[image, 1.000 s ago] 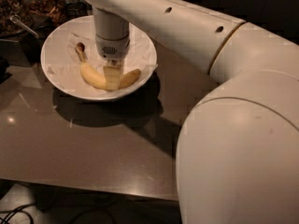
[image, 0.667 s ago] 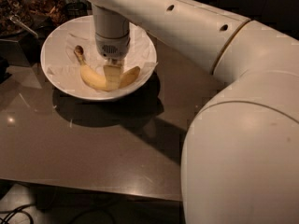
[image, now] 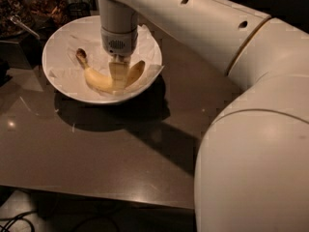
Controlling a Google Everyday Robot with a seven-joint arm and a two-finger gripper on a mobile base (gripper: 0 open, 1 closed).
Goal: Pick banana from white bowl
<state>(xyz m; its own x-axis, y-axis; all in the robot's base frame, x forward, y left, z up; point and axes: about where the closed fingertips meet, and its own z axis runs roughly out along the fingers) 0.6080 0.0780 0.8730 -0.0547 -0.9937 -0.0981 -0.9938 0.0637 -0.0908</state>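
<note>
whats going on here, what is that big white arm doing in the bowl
A white robot arm reaches down into the wide, shallow white bowl lined with crumpled paper, which sits on a dark table. Its gripper is right at the middle of the curved pale-yellow banana. The banana lies on the paper, not yet lifted out.

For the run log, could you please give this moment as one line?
gripper: at middle of banana | banana: in bowl | bowl: on table
</note>
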